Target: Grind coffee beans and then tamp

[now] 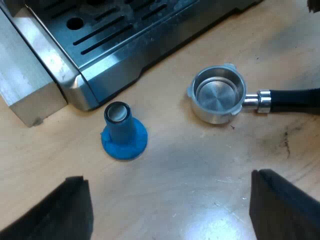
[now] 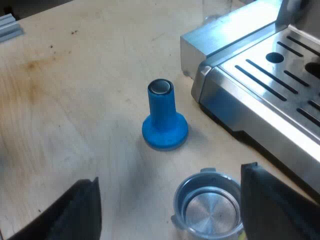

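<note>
A blue tamper stands upright on the wooden table, close to the corner of the espresso machine's drip tray. The metal holder lies loose on the table beside it, its basket empty and its dark handle pointing away from the tamper. My left gripper hovers open above the bare table, short of both things. My right gripper is open too, near the holder's basket, with the tamper a little beyond and the drip tray alongside.
The wooden table carries stains and dark specks. A metal block sits against the machine's base. A small grey ribbed piece lies at the table's far edge.
</note>
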Controlling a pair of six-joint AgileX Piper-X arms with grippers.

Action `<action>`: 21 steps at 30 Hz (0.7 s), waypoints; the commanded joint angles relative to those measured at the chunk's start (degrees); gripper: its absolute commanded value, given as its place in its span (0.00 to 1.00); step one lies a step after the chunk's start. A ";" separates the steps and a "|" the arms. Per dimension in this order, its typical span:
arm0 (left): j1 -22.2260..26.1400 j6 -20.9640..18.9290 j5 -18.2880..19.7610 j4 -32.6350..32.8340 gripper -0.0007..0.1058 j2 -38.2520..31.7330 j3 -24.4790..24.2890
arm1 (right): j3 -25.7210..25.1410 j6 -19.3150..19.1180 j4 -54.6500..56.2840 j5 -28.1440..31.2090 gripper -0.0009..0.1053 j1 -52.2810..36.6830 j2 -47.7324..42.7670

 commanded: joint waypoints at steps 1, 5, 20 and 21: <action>-0.33 -0.90 -1.17 -1.20 0.64 -0.18 0.75 | -0.20 -0.59 -2.84 -0.59 0.58 0.00 0.66; -0.33 -2.31 -1.29 -3.54 0.64 -0.18 2.77 | -0.20 -0.59 -4.13 -0.59 0.58 0.00 1.05; -0.33 -3.54 -3.86 -10.34 0.64 8.85 3.23 | -0.20 -0.59 -4.10 -0.59 0.58 0.00 1.05; -0.33 -3.54 -3.86 -10.87 0.64 10.02 3.23 | -0.20 -0.59 -4.10 -0.59 0.58 0.00 1.05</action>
